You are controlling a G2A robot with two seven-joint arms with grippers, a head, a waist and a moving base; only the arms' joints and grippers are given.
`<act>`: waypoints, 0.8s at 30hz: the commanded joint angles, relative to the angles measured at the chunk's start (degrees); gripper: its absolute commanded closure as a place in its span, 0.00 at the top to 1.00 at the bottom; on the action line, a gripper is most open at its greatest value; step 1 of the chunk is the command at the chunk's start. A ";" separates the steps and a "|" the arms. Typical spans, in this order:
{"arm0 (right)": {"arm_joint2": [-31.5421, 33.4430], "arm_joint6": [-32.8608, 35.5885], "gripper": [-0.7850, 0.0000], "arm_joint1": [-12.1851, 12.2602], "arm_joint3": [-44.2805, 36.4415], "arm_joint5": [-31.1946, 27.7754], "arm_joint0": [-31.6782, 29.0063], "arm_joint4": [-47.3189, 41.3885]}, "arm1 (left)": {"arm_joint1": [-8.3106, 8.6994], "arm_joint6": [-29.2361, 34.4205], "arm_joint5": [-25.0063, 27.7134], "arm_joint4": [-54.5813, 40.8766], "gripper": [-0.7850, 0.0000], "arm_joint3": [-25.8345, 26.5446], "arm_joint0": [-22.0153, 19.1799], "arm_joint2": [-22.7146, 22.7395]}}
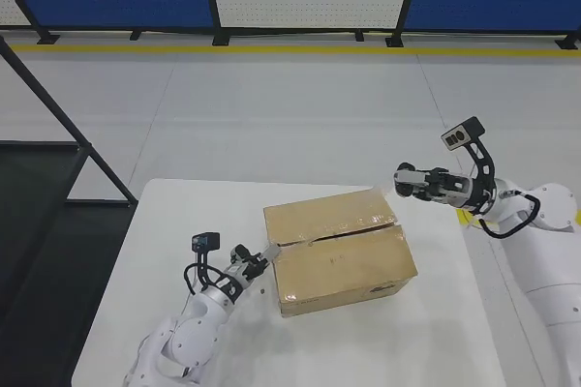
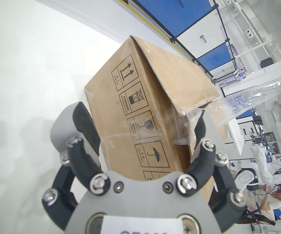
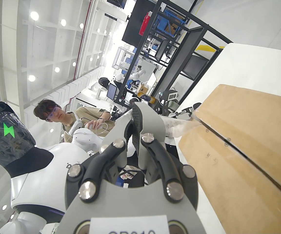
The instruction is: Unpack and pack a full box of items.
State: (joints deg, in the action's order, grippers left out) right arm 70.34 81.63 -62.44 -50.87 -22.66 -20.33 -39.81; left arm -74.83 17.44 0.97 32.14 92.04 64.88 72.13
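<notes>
The cardboard box [image 1: 339, 253] sat flaps-up on the white worktop [image 1: 174, 242], its short end between the spread fingers of the left hand [image 2: 141, 116]. A clear tape strip [image 2: 240, 98] ran up from the box corner just beside that hand to the right hand [image 3: 135, 109], held off the far end of the box with fingers pressed together, apparently pinching the strip.

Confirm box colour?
Brown cardboard box, black handling symbols on its end; left wrist view best.
</notes>
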 commanded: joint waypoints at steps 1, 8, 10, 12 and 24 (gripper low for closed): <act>0.40 0.32 0.00 0.19 0.38 0.32 -0.10 -0.69 | -0.08 0.12 -0.25 0.14 1.00 -0.37 -0.36 -0.40; 1.01 0.38 0.00 0.66 -0.98 0.37 -0.32 -1.86 | -0.29 0.30 -0.61 0.39 1.00 -1.29 -1.34 -1.34; 0.69 0.36 0.00 0.70 -1.69 0.36 -0.28 -1.51 | -0.33 0.21 -0.59 0.39 1.00 -1.47 -1.43 -1.42; 0.29 0.33 0.00 0.72 -1.69 0.33 0.19 -0.92 | -0.35 0.17 -0.63 0.28 1.00 -1.66 -1.45 -1.42; -1.04 0.56 0.00 1.01 2.04 0.55 1.59 -0.16 | -0.48 0.12 -0.56 0.13 1.00 -2.42 -1.57 -1.61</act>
State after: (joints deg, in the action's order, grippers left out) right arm 69.27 82.02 -61.52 -49.17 -22.27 -18.67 -39.97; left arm -75.29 17.51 0.40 32.21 89.75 63.38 70.61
